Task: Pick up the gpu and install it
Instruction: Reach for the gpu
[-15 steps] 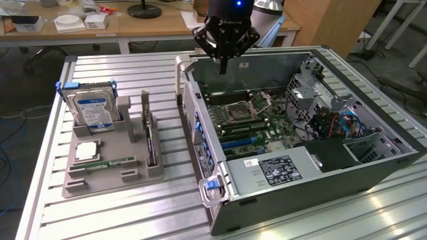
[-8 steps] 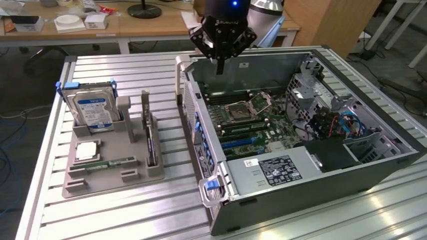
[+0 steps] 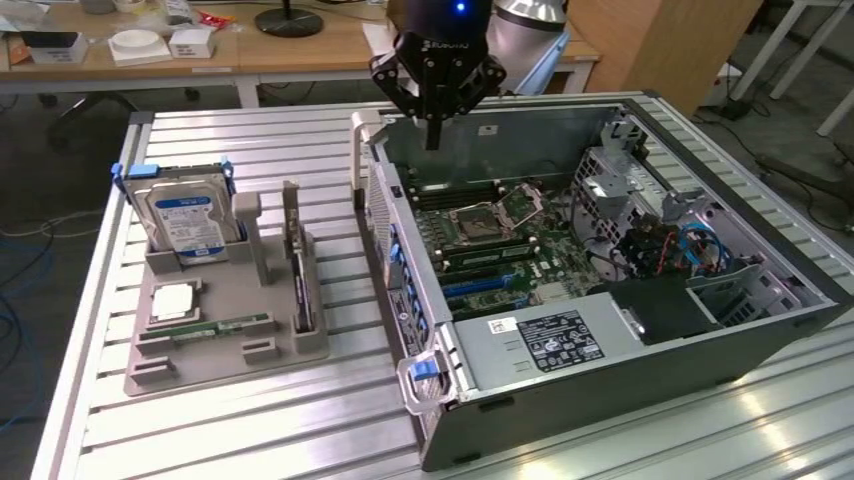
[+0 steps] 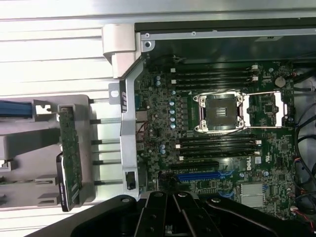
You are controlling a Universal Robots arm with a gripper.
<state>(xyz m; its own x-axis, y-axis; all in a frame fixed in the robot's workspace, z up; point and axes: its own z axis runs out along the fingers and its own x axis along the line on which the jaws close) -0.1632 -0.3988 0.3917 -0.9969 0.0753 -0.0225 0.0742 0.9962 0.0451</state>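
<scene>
The fingers (image 3: 434,132) are pressed together with nothing between them, pointing down over the left part of the open computer case (image 3: 747,330), above the motherboard (image 3: 497,245) and to the left of its bare CPU socket (image 3: 478,222). The gpu (image 3: 302,285) is well apart from them, outside the case toward the exterior view's left. It stands on edge in a slot of the grey holder (image 3: 227,355) on the slatted metal desk (image 3: 267,140). The hard drive (image 3: 187,225) stands upright in the same holder, near a memory stick (image 3: 214,327) lying flat.
</scene>
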